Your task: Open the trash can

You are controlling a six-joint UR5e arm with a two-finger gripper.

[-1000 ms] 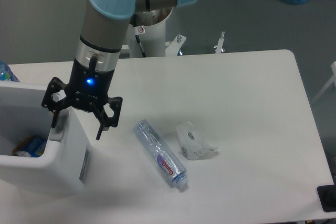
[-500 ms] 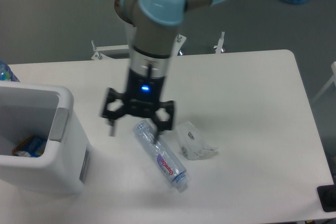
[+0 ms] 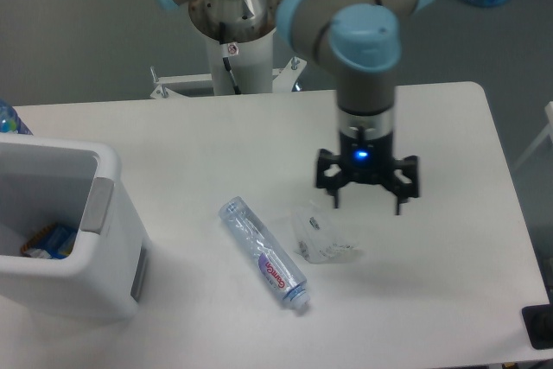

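Grey floor surrounds a smooth white tabletop (image 3: 259,136) with rounded corners. At the 9 o'clock edge stands the trash can (image 3: 60,274), a boxy white plastic bin with rounded corners; its top is open, coloured scraps show inside, and a grey rectangular push tab (image 3: 98,206) sits on its right rim above a grey side panel (image 3: 137,272). Near centre lies a clear, ribbed plastic bottle (image 3: 263,254) on its side, cap toward 5 o'clock, with a white and magenta label. Just beside it, toward 3 o'clock, rests a crumpled transparent wrapper (image 3: 320,237). The black gripper (image 3: 366,205) hangs over the tabletop at about 2 o'clock from the wrapper, fingers spread apart and holding nothing, a blue light glowing on its wrist (image 3: 359,156) below the grey and pale-blue arm (image 3: 363,49). One second earlier the gripper was at the bin's right rim by the push tab; half a second earlier it was above the bottle; it now stands well apart from the trash can. The bin, bottle and wrapper have not shifted.
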